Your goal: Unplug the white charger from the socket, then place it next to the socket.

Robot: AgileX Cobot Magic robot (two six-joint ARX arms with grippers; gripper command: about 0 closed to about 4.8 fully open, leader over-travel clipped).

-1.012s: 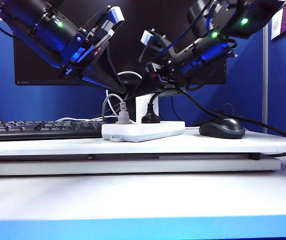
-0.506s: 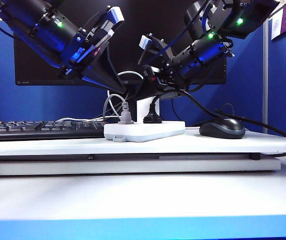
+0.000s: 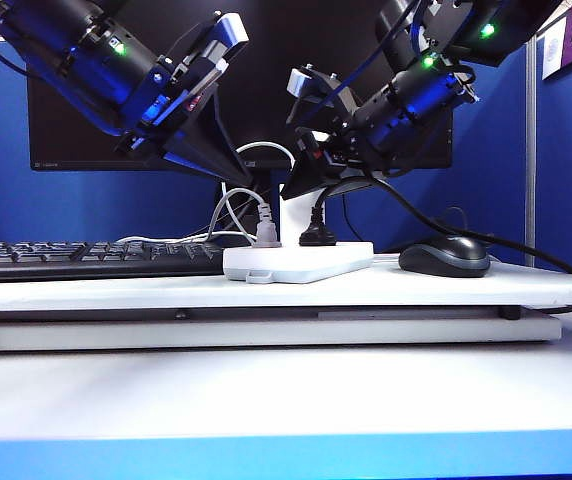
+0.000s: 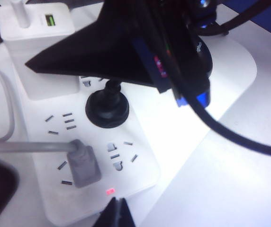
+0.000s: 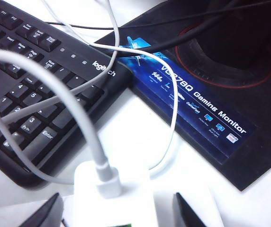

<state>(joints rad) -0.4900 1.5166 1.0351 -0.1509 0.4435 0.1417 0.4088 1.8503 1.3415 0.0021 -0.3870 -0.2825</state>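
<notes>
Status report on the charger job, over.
Right gripper open, straddling white rectangular block charger. Left gripper shut, over flat white power strip end. Charger not yet unplugged. Round black plug right beside it, tight clearance.

Both arms slanted down toward the middle from the upper corners. The left gripper [image 3: 228, 165] hung low, its opening hidden. The right gripper [image 5: 116, 215] hung beside it, jaws wide, 2 fingertips [image 5: 45, 213] showing.
</notes>
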